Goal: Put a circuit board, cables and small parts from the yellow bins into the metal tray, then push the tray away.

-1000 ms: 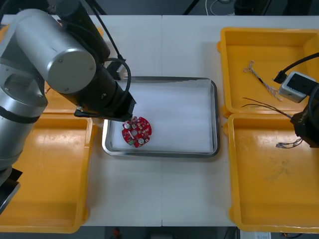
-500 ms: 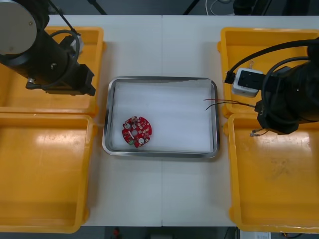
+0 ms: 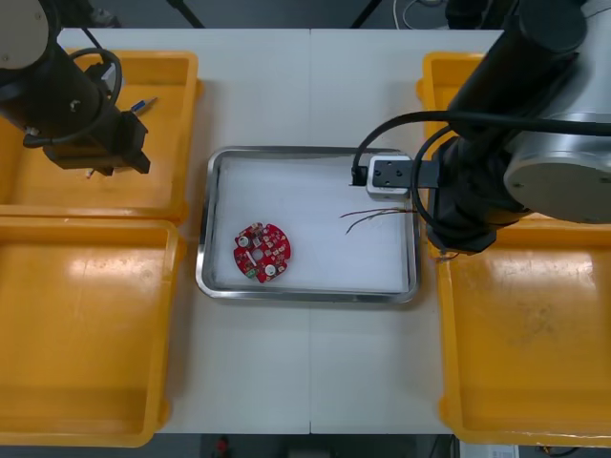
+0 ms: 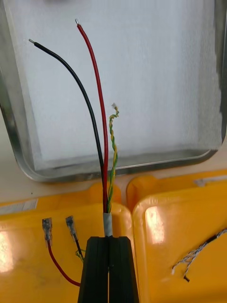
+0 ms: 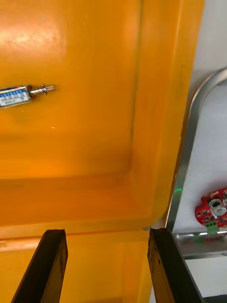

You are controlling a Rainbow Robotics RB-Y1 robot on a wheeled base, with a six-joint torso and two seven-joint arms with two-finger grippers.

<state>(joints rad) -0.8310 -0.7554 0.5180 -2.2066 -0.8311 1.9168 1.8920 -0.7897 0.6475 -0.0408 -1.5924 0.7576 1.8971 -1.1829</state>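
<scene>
My right gripper point(image 4: 109, 239) is shut on a cable bundle point(image 4: 101, 123) of black, red and twisted yellow wires. The right arm point(image 3: 496, 172) hangs over the right rim of the metal tray point(image 3: 305, 151), and the cable's loose ends point(image 3: 377, 217) reach out over the tray's white floor. A round red circuit board point(image 3: 263, 253) lies in the tray near its front left corner. My left gripper point(image 5: 106, 236) is open over the far left yellow bin point(image 3: 172, 124), close to its wall next to the tray. A small metal part point(image 5: 23, 93) lies on that bin's floor beyond the fingers.
Below the right gripper the cable's tail ends with terminals point(image 4: 47, 227) hang over the near right bin. A twisted black and white cable point(image 4: 198, 253) lies in the neighbouring bin. The near left bin point(image 3: 86, 334) sits in front of the left arm point(image 3: 81, 114).
The left arm drew back over the far left bin. The right arm carried the cable bundle from the right bins to the tray's right side.
</scene>
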